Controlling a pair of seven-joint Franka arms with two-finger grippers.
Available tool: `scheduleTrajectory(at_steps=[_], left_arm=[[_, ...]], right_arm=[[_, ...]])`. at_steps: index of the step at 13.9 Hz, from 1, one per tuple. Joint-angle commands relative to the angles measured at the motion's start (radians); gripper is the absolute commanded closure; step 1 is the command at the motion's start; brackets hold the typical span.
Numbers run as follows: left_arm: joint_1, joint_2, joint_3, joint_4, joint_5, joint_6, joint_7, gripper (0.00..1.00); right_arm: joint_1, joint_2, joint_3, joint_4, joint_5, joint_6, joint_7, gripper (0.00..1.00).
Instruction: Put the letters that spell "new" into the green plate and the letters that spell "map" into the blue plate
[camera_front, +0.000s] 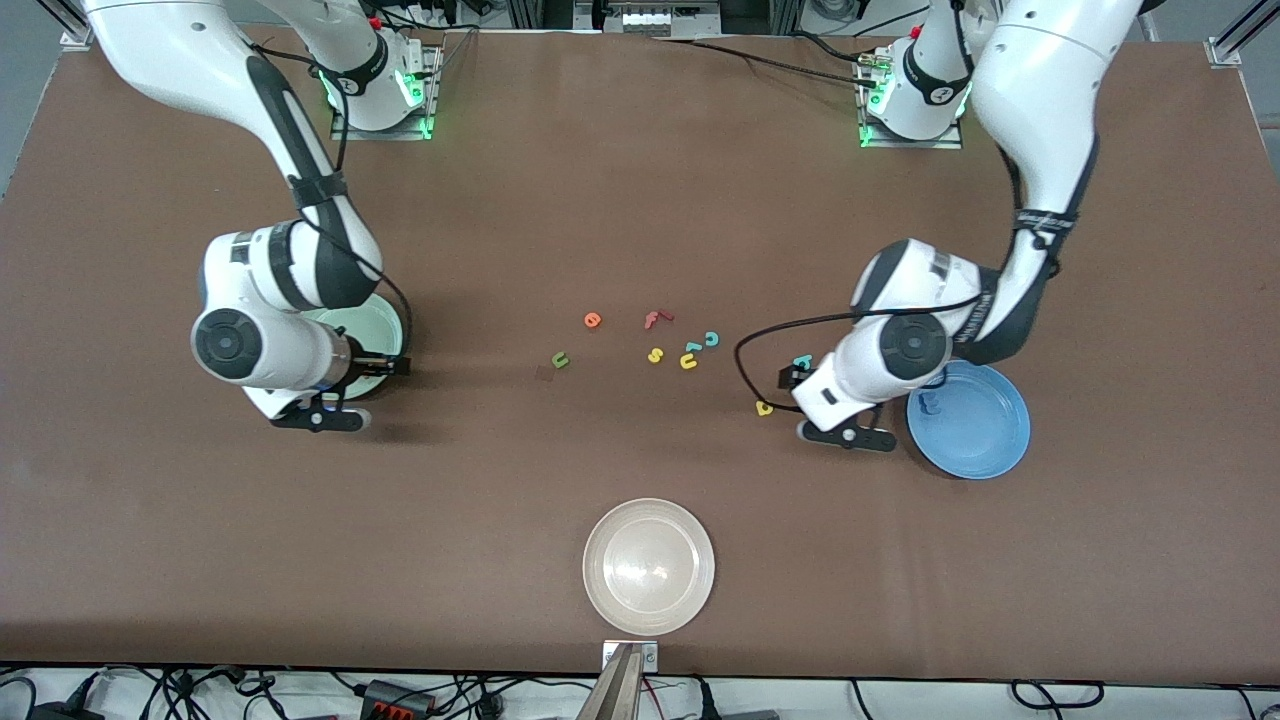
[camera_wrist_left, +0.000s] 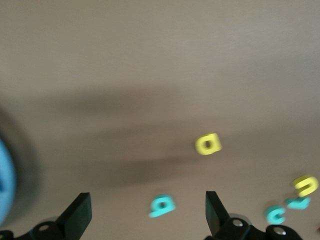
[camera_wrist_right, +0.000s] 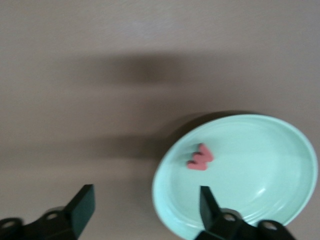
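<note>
Nearest the front camera lies the cream-white plate (camera_front: 648, 566); farther back, the left gripper (camera_wrist_left: 145, 212) hangs open and empty beside the blue plate (camera_front: 985, 440) holding the m (camera_front: 929, 405), while only the right wrist view shows the w (camera_wrist_right: 200, 157) in the green plate (camera_wrist_right: 270, 150) under the open, empty right gripper (camera_wrist_right: 145, 207).

Matt brown table (camera_front: 640, 200); glossy green plate (camera_wrist_right: 270, 150); glossy cream plate (camera_front: 648, 566).

No readable text, only loose letters (camera_front: 655, 343).
</note>
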Motion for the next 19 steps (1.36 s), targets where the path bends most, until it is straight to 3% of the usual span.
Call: scheduleTrajectory(at_steps=[1, 4, 7, 12, 15, 19], left_arm=[[-0.021, 0.093, 0.011, 0.067, 0.020, 0.105, -0.092, 0.00], [-0.043, 0.127, 0.012, 0.063, 0.022, 0.154, -0.154, 0.02], [-0.069, 0.156, 0.015, 0.069, 0.022, 0.157, -0.187, 0.20], [-0.090, 0.173, 0.023, 0.066, 0.030, 0.187, -0.261, 0.31], [-0.092, 0.179, 0.032, 0.067, 0.094, 0.193, -0.282, 0.42], [-0.101, 0.179, 0.032, 0.064, 0.097, 0.189, -0.328, 0.83]], right_arm=[[0.011, 0.000, 0.017, 0.017, 0.007, -0.011, 0.029, 0.00], [0.103, 0.023, 0.025, 0.050, 0.012, 0.044, 0.032, 0.00], [0.172, 0.066, 0.027, 0.075, 0.010, 0.148, 0.020, 0.00], [0.289, 0.158, 0.030, 0.176, 0.012, 0.173, 0.034, 0.34], [0.327, 0.192, 0.030, 0.176, 0.009, 0.184, 0.032, 0.34], [0.365, 0.220, 0.030, 0.176, 0.001, 0.210, 0.031, 0.34]])
